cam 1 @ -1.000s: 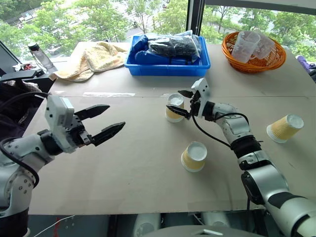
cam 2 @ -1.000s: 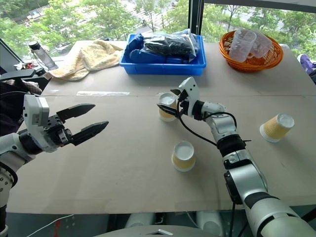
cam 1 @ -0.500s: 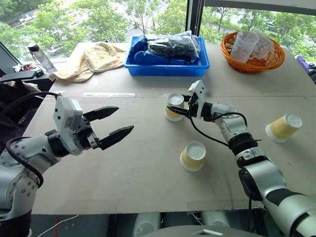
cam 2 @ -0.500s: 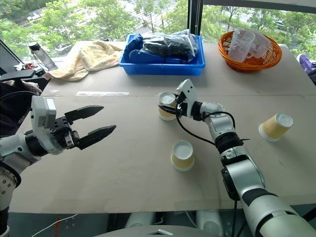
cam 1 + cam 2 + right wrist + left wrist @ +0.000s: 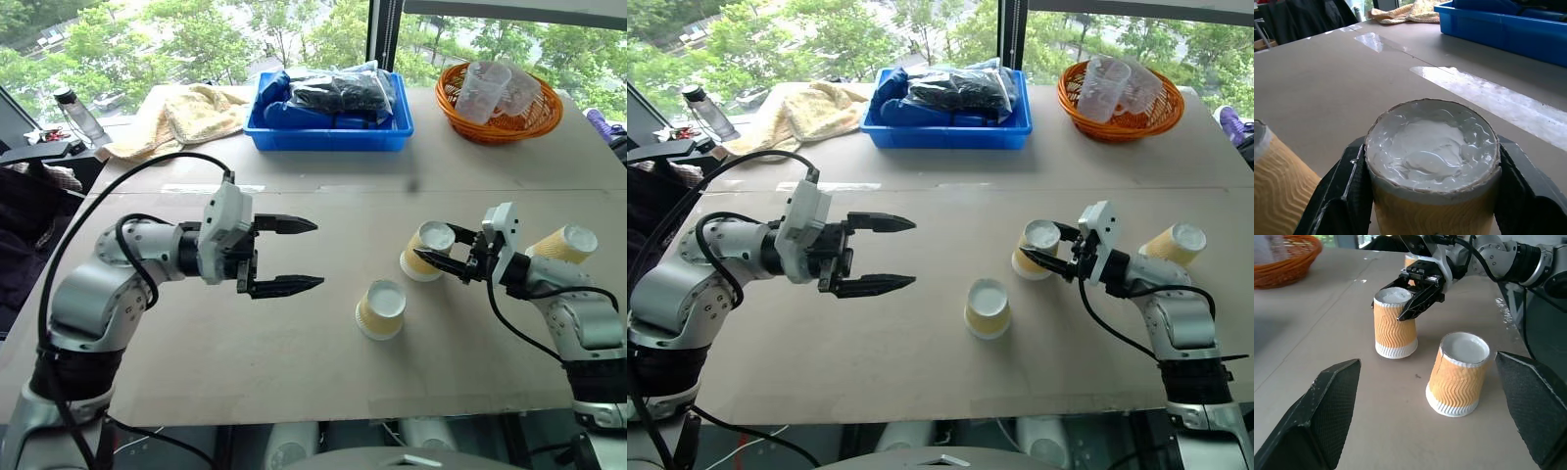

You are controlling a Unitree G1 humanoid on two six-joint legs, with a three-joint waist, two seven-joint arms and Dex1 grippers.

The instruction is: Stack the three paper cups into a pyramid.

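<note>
Gripping an upside-down paper cup (image 5: 425, 252), right pincer (image 5: 458, 262) clamped at its top, left pincer (image 5: 294, 254) spread apart, right wrist view revealing its dented white base.

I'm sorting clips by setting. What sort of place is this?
Probably an upper-floor lab or office: a cardboard-covered table beside big windows overlooking treetops, with a blue bin and an orange basket.

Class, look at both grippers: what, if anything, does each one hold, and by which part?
The right gripper grips an upside-down paper cup by its wall just under the upturned white base. The left gripper is open and holds nothing.
</note>
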